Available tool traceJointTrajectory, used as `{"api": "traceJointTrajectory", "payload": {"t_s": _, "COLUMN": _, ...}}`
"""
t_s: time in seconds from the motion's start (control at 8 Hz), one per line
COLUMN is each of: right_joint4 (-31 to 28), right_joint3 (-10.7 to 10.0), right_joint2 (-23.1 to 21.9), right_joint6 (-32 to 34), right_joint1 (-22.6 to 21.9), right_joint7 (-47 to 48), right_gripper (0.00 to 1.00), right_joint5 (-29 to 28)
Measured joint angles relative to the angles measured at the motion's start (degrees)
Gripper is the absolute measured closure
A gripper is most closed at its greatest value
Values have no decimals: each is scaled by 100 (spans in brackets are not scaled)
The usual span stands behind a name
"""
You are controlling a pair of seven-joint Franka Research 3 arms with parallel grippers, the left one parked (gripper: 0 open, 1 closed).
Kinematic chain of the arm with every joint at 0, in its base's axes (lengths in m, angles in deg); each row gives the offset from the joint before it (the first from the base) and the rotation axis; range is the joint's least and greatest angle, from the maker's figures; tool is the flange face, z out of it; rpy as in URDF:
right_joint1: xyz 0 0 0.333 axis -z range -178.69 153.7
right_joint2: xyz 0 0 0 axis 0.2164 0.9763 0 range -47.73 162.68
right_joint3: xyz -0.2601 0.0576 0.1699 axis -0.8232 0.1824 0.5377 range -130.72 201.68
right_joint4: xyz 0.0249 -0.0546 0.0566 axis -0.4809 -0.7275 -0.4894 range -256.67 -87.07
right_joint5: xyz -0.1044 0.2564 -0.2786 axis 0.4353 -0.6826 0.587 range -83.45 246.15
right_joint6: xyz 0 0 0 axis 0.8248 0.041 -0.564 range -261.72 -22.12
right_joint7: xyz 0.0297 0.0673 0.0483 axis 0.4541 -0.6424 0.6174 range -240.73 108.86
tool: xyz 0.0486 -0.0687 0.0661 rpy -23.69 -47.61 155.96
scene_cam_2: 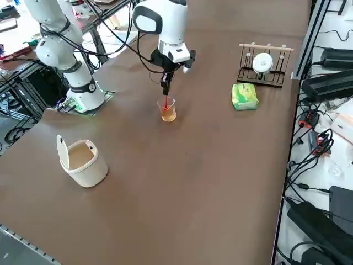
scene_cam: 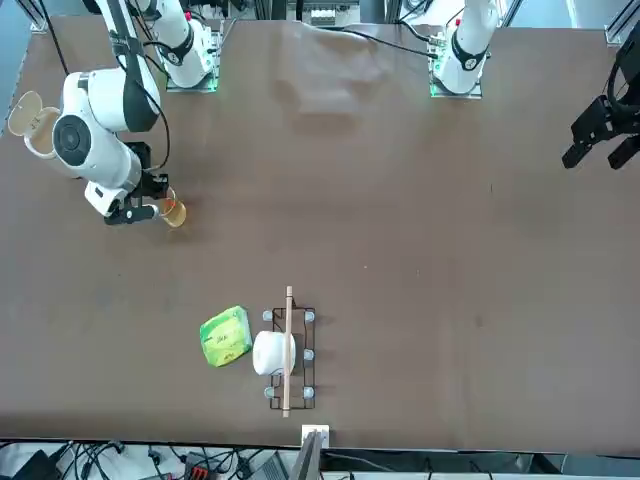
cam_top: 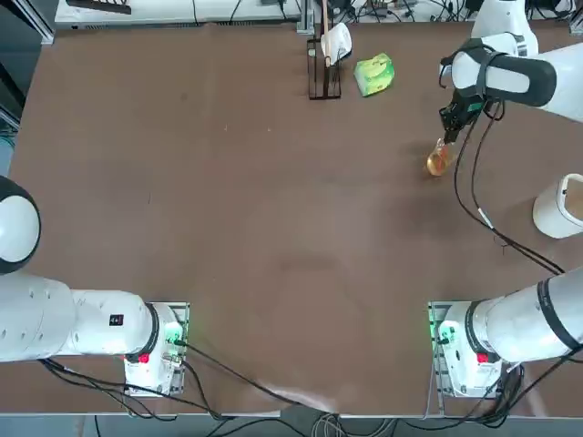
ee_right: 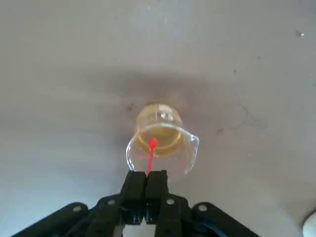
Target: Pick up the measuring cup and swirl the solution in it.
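The right gripper [ee_right: 147, 183] is pinching a thin red stick above the measuring cup [ee_right: 161, 139], its two fingers pressed together on it, with the stick running down from the pinch into the vessel. Through the clear glass the solution [ee_right: 158, 139] is sitting as a shallow amber pool at the bottom.

From where I stand, the cup [scene_cam_2: 167, 110] is standing below the gripper toward the desk's [scene_cam_2: 220, 165] far right part, well in from the edges, roughly between the white lidded container [scene_cam_2: 83, 161] at the right edge and the green packet [scene_cam_2: 244, 96] by the far edge. Beside that packet, a small wire rack [scene_cam_2: 263, 66] is holding a white object.

The cup is not clear of the desk; from the wrist camera a soft shadow is spreading beneath it where it stands. So the grasp looks done and the stick is already picked up. The swirling itself looks still to come, since the liquid is lying level and calm.
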Motion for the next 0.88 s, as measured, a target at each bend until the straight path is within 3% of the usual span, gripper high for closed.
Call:
{"api": "traceJointTrajectory", "payload": {"t_s": 0.5, "right_joint4": 3, "right_joint3": -67, "right_joint2": -3, "right_joint6": 25, "right_joint1": 221, "right_joint7": -434, "right_gripper": 98, "right_joint5": 0}}
{"api": "traceJointTrajectory", "payload": {"t_s": 0.88, "right_joint4": 5, "right_joint3": -78, "right_joint2": 133, "right_joint6": -469, "right_joint1": 324, "right_joint7": -561, "right_gripper": 98, "right_joint5": -1}}
